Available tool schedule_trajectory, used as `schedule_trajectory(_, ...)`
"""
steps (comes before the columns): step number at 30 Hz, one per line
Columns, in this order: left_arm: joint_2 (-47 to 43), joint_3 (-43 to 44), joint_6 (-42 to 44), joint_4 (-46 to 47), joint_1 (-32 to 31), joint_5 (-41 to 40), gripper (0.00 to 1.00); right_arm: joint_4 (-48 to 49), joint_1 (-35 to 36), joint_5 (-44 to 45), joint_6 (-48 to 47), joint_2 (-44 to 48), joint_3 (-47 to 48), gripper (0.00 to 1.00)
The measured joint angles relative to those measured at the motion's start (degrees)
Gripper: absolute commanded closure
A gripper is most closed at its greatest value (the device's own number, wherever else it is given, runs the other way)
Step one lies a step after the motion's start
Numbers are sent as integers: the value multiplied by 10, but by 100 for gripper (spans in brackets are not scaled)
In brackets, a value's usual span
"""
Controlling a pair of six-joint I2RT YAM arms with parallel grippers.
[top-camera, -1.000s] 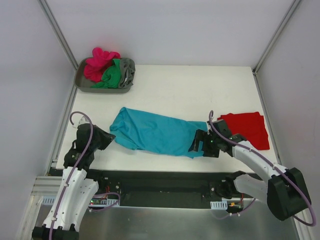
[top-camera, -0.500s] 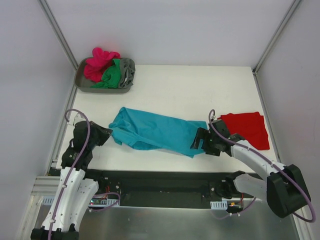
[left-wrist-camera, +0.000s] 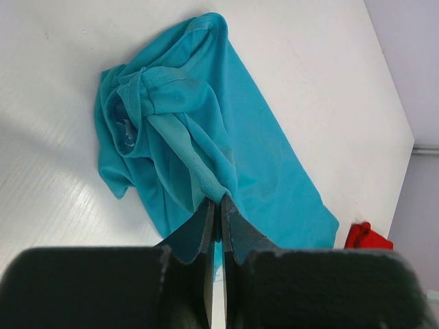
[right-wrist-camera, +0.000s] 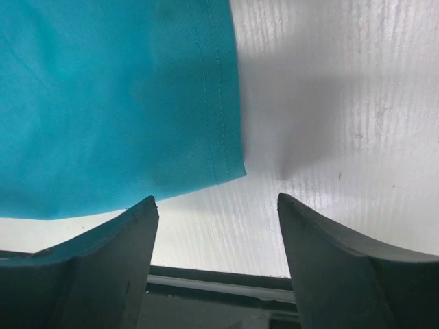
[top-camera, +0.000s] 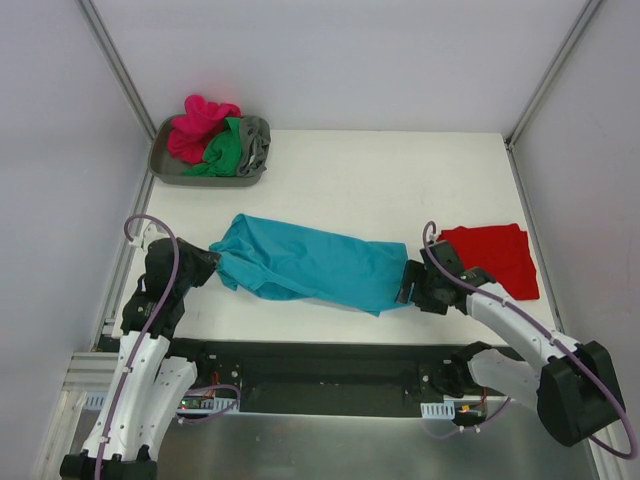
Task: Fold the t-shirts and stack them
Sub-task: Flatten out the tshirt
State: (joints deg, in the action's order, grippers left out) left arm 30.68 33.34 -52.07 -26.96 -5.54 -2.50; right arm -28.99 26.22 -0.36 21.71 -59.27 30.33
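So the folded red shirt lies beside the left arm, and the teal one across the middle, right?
Not quite: the top view shows the red shirt beside the right arm, not the left. The teal shirt does lie across the middle.

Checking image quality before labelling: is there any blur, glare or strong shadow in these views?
Top view: evenly lit, sharp, faint shadow under the teal shirt. Left wrist: glare on the table, left gripper near and soft. Right wrist: hem stitching crisp, grey shadow beside it, right gripper dark and soft-edged.
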Motion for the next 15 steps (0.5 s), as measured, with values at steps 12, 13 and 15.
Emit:
schedule_trajectory(12,0,0,0,10,0,1,100,10,0,-5,6,-77,13,54)
schedule_trajectory(13,0,0,0,10,0,1,100,10,0,-5,6,-83,17,57)
schedule_trajectory(15,1,0,0,10,0,1,100,11,0,-4,6,-95,22,60)
